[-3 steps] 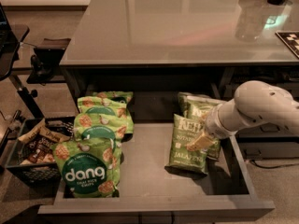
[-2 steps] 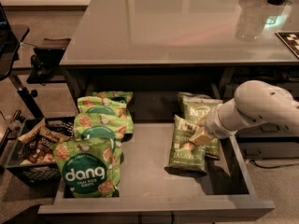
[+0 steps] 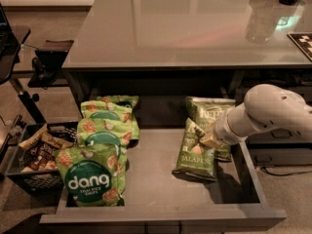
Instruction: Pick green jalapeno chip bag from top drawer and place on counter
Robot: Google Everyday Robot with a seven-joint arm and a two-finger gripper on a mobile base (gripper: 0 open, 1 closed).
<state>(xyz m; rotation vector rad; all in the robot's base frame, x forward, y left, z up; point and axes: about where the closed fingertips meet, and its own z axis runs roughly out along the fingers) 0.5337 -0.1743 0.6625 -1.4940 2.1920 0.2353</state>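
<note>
The top drawer (image 3: 156, 179) is pulled open below the counter (image 3: 185, 28). Two dark olive green jalapeno chip bags lie at its right side. The front one (image 3: 194, 156) shows JALAPENO at its bottom and stands tilted, its top raised off the floor. The other (image 3: 210, 109) lies behind it. My gripper (image 3: 206, 139) reaches in from the right on the white arm (image 3: 273, 112) and is shut on the upper right part of the front bag.
Several brighter green "dang" bags (image 3: 92, 179) are stacked along the drawer's left side. A black crate of dark snack packs (image 3: 30, 155) stands on the floor to the left. A chair base (image 3: 46, 62) is at far left. The drawer's right wall (image 3: 248, 172) runs under my arm.
The front jalapeno bag's top has shifted a little right and has tipped up with my gripper on it. The arm has barely moved.
</note>
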